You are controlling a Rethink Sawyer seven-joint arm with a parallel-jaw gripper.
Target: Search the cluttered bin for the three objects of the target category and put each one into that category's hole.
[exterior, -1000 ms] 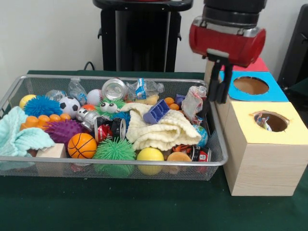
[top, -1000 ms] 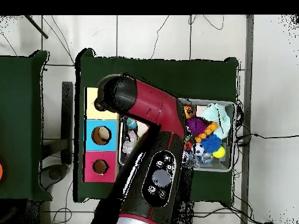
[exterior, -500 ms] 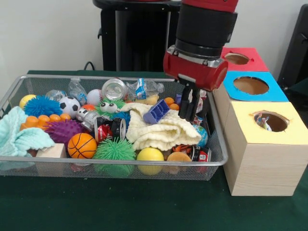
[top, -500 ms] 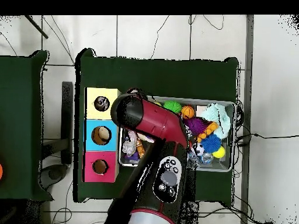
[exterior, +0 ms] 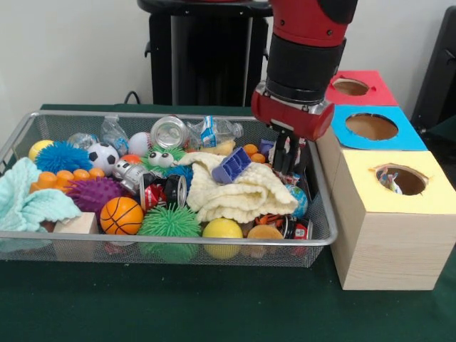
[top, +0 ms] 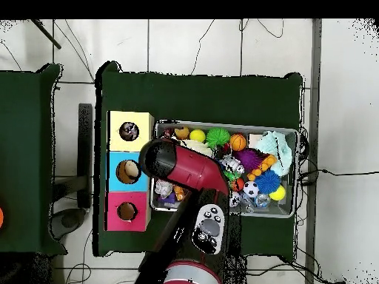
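Note:
The wire-mesh bin (exterior: 178,241) is full of toys; it also shows in the overhead view (top: 290,171). My gripper (exterior: 290,162) is shut and reaches down into the bin's right end. Its fingers stand in front of a white spotted fabric piece (exterior: 305,152), which is mostly hidden behind them. The yellow-topped box (exterior: 434,189) stands right of the bin. A second spotted piece (exterior: 390,183) shows inside its hole (exterior: 400,179). In the overhead view the arm (top: 181,166) covers the bin's left end beside the yellow box (top: 129,118). I see no third piece.
A cream knitted cloth (exterior: 242,194) with a blue block (exterior: 231,165) on it lies just left of the gripper. A mint-green towel (exterior: 28,203) fills the bin's left end. Blue-topped (exterior: 370,126) and red-topped (exterior: 350,87) boxes stand behind the yellow one.
The gripper has moved from above the boxes leftward over the bin's right end and has come down, shut, at the spotted fabric piece.

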